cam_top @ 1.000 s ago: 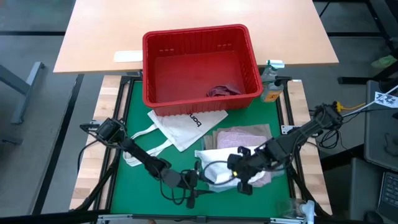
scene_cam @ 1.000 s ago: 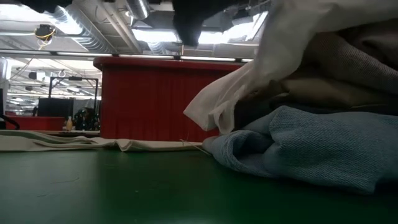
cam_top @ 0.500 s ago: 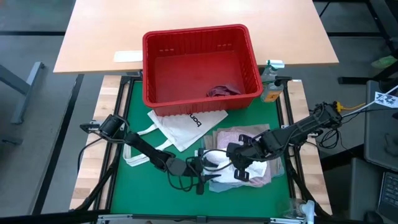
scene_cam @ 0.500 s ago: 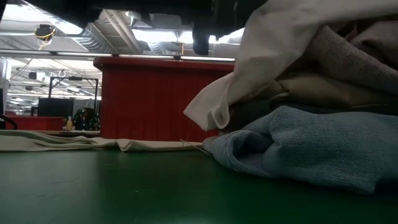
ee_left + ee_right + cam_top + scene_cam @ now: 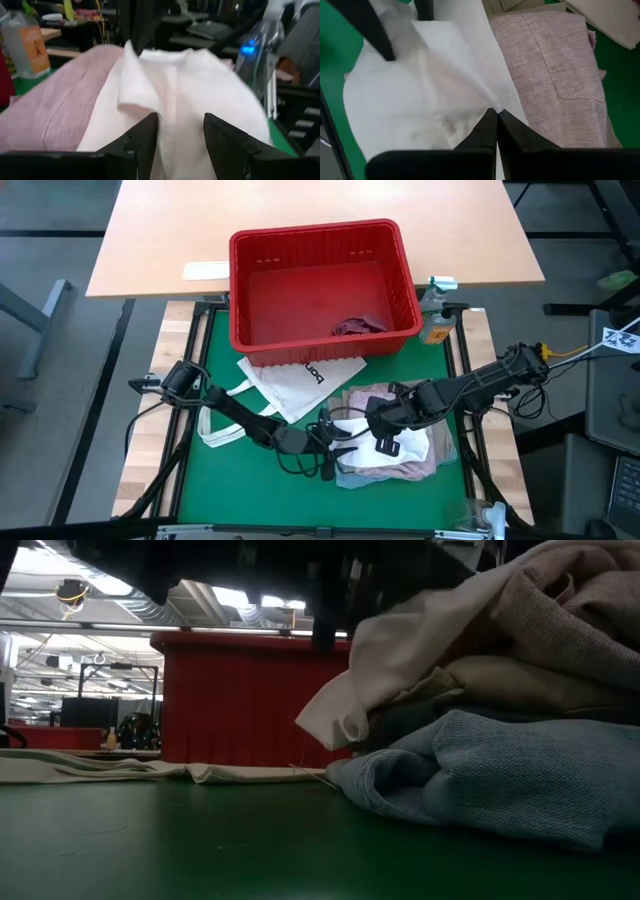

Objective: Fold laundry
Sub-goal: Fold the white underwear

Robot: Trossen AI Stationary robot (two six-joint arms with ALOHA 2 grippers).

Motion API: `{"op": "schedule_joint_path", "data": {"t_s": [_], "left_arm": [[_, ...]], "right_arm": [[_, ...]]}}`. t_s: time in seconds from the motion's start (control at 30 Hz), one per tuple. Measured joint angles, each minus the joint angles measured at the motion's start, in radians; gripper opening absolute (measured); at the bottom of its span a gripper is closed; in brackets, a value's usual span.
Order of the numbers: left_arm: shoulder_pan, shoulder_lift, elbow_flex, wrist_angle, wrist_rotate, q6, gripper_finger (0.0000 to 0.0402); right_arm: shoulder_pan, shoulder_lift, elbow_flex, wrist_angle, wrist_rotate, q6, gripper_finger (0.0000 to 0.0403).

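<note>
We see the basket at the table's far side, with a garment in its right corner; the tote lies just in front of it; the laundry pile sits to the tote's right, nearer us; a bottle stands right of the basket.

White piece: smooth matt cloth, lying on ribbed pink cloth; basket showing glossy red plastic.
</note>
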Motion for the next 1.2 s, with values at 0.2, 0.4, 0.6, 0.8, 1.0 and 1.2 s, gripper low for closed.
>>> {"op": "schedule_joint_path", "data": {"t_s": [0.2, 0.4, 0.6, 0.8, 1.0, 1.2], "left_arm": [[0.0, 0.0, 0.0, -0.053, -0.015, 0.004, 0.0155], [0.005, 0.0, 0.0, -0.05, -0.018, 0.005, 0.0155], [0.01, 0.0, 0.0, -0.049, -0.009, -0.008, 0.0158], [0.01, 0.0, 0.0, -0.047, 0.046, -0.019, 0.019], [0.014, -0.003, 0.0, -0.048, 0.042, -0.019, 0.0216], [0.031, -0.038, 0.0, -0.051, 0.027, -0.018, 0.0212]], "right_arm": [[0.001, 0.001, 0.0, 0.0, -0.001, 0.0, 0.0005], [0.001, 0.001, 0.0, 0.002, -0.001, 0.0, 0.0005], [0.001, 0.001, 0.0, 0.006, -0.002, 0.0, 0.0005], [0.001, 0.001, 0.0, 0.005, -0.018, 0.0, 0.0048], [0.001, 0.001, 0.0, 0.0, -0.032, 0.0, 0.0121], [0.001, 0.001, 0.0, -0.003, -0.071, 0.0, 0.014]]}}
